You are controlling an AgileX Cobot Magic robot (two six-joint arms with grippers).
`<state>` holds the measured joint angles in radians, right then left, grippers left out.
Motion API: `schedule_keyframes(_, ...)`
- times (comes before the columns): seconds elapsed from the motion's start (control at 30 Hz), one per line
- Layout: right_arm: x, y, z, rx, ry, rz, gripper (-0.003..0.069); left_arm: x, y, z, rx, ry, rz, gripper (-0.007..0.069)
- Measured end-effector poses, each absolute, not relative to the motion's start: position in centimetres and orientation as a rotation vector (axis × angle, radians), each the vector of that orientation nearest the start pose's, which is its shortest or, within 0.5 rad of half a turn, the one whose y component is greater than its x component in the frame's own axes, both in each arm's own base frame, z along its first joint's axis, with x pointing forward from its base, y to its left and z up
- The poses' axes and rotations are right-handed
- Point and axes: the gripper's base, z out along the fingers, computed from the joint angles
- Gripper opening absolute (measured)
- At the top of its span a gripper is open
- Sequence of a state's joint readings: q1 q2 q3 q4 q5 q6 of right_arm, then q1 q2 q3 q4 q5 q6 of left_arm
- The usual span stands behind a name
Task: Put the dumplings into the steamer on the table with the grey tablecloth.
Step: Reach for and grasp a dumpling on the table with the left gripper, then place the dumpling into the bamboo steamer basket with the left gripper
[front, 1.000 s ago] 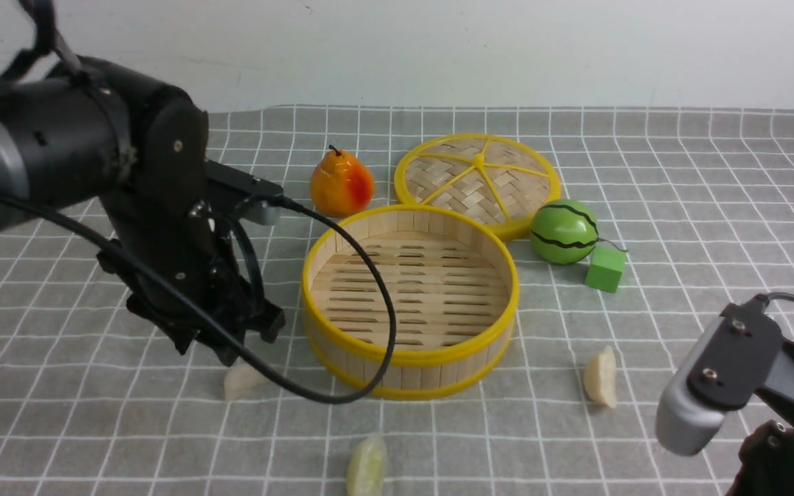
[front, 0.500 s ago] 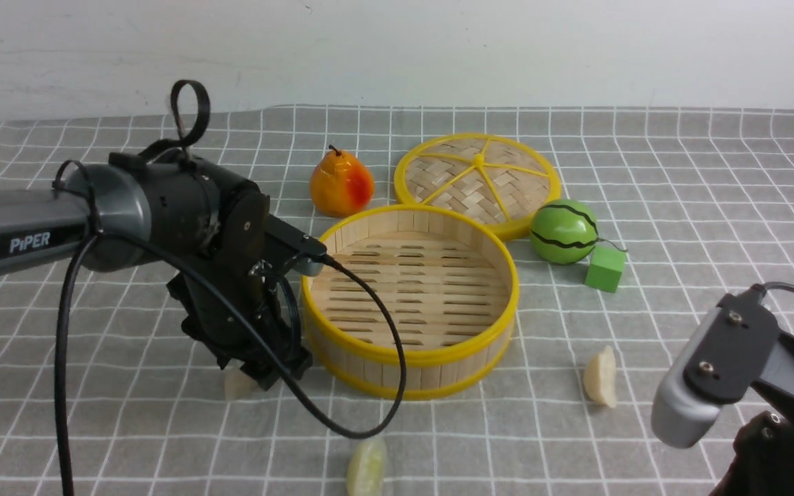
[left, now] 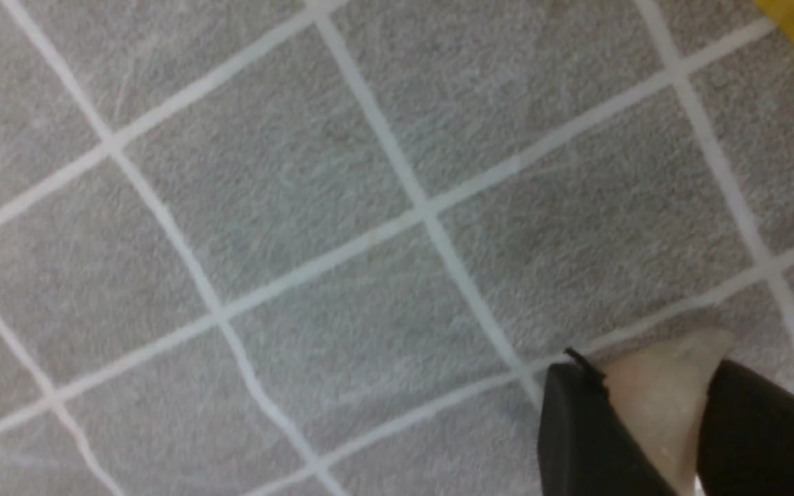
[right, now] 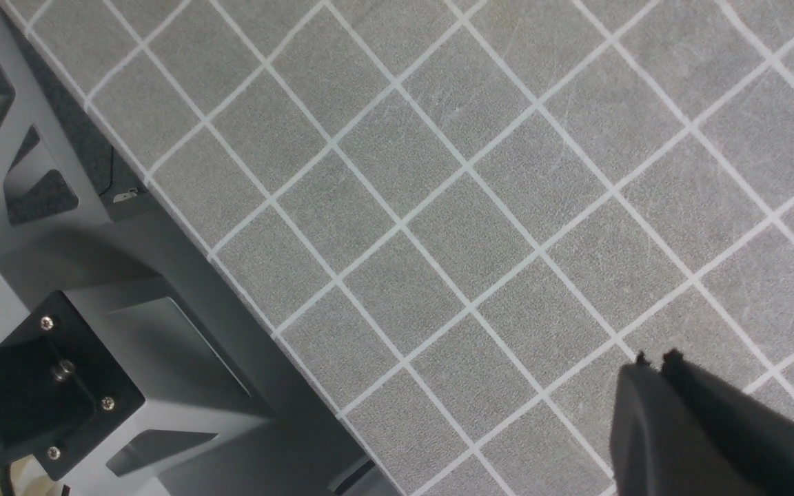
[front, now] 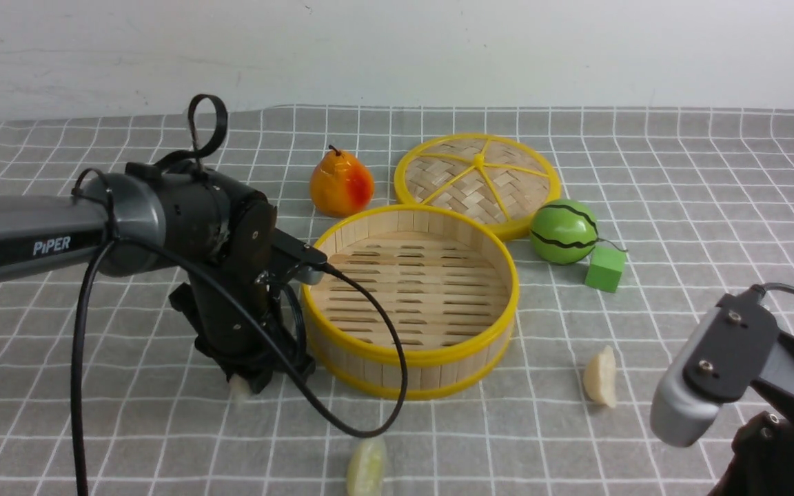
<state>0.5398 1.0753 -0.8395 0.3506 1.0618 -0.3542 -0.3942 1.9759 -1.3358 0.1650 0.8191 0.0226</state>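
The bamboo steamer (front: 411,358) stands empty mid-table on the grey tablecloth (front: 686,200). My left gripper (front: 251,384) is down at the cloth just left of the steamer, its fingers closed on both sides of a cream dumpling (front: 238,391). The left wrist view shows that dumpling (left: 659,393) wedged between the gripper's (left: 648,375) dark fingers, resting on the cloth. A second dumpling (front: 600,377) lies right of the steamer. A third, yellowish one (front: 367,470) lies at the front edge. My right gripper (right: 655,362) is shut and empty above bare cloth at the front right.
The flat woven lid (front: 477,179) lies behind the steamer, a pear (front: 341,184) to its left. A green watermelon toy (front: 565,232) and a green cube (front: 605,269) sit right of the steamer. The left arm's cable (front: 369,386) hangs before the steamer wall.
My left arm has swung down and to the right, bringing its gripper onto the dumpling left of the steamer. The right arm has barely moved.
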Motion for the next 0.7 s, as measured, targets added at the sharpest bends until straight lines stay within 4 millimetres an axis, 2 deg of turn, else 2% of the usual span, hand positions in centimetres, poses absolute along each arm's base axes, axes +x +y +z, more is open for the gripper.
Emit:
schedule_keyframes(0.2, 14.4, 11.8, 29.4, -1.049, 2.563, 0.516, 0.0023, 36.1, -13.5, 18.4, 0.692, 2.818, 0.179, 0.0202)
schedule_keyframes(0.27, 14.4, 11.8, 29.4, -1.049, 2.563, 0.516, 0.0026, 36.2, -13.4, 21.0, 0.6, 2.801, 0.177, 0.0202)
schedule_keyframes(0.37, 14.4, 11.8, 29.4, -1.049, 2.563, 0.516, 0.0031, 36.4, -14.4, 24.9, 0.522, 2.731, 0.136, 0.0202)
schedule_keyframes(0.4, 14.4, 11.8, 29.4, -1.048, 2.563, 0.516, 0.0031, 36.3, -15.4, 26.9, 0.51, 2.685, 0.107, 0.0202)
schedule_keyframes(0.47, 14.4, 11.8, 29.4, -1.046, 2.56, 0.516, 0.0033, 36.2, -16.8, 28.7, 0.513, 2.638, 0.077, 0.0202)
schedule_keyframes(0.5, 14.4, 11.8, 29.4, -1.044, 2.557, 0.516, 0.0034, 36.1, -18.9, 30.7, 0.521, 2.575, 0.02, 0.0202)
schedule_keyframes(0.53, 14.5, 11.8, 29.4, -1.043, 2.555, 0.515, 0.0034, 36.0, -20.3, 31.4, 0.522, 2.551, -0.012, 0.0202)
schedule_keyframes(0.63, 14.5, 11.8, 29.4, -1.042, 2.555, 0.515, 0.0038, 36.4, -23.5, 31.8, 0.513, 2.533, -0.076, 0.0202)
schedule_keyframes(0.7, 14.4, 11.8, 29.4, -1.043, 2.556, 0.515, 0.0041, 37.4, -25.4, 30.7, 0.495, 2.559, -0.098, 0.0202)
